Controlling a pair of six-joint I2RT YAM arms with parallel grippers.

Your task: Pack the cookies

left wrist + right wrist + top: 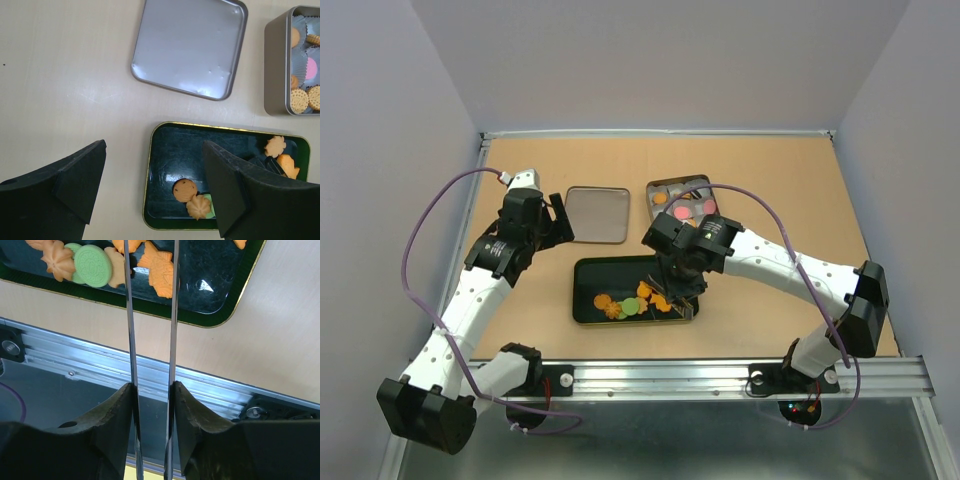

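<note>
Several cookies [625, 303] lie in a dark green tray [586, 275]: a green sandwich one [92, 265], an orange flower [57, 260] and an orange fish [160, 271]. My right gripper [682, 278] hangs over the tray's right part, shut on thin metal tongs [173, 315]. The two tong blades run either side of the fish; their tips are out of view. My left gripper [558, 220] is open and empty beside the silver lid, off the tray. More cookies sit in paper cups in a silver tin [658, 187].
The tin's silver lid [597, 213] lies upside down left of the tin, behind the tray. The metal rail [720, 375] runs along the table's near edge. Walls enclose the table on three sides.
</note>
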